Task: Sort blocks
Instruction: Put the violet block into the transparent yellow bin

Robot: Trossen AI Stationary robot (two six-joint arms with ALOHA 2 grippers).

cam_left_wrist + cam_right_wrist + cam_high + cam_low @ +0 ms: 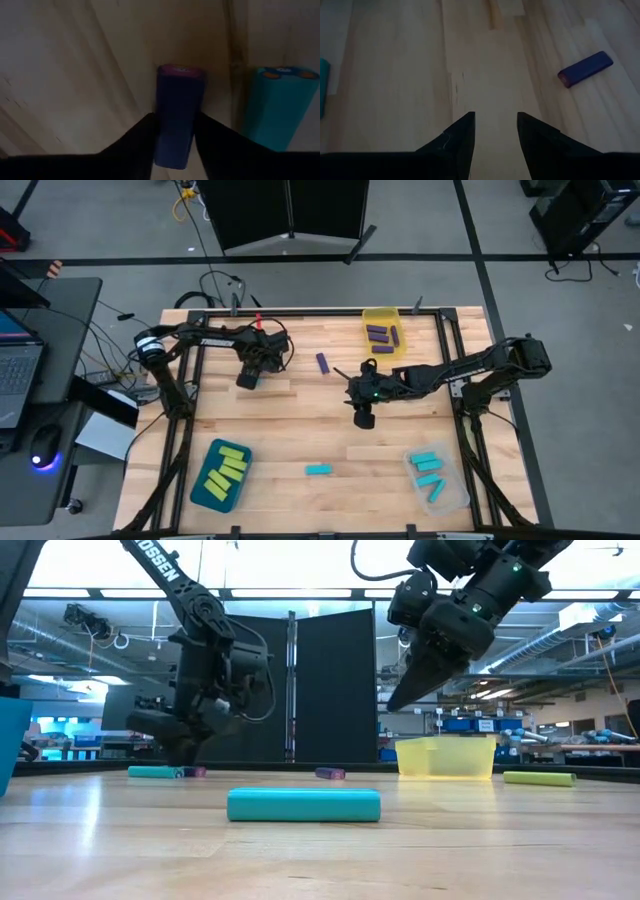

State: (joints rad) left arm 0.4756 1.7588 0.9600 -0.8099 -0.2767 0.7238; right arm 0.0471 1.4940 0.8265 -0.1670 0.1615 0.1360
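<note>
Near the table's far left edge, the left gripper is down on the wood, its fingers straddling a purple block beside a cyan block. Toward the middle, the right gripper hangs parted and empty, another purple block lying nearby.

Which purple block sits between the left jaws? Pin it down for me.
The purple block under the left gripper, beside a cyan block. The other loose purple block lies alone mid-table, and the rest are in the yellow bin.
</note>
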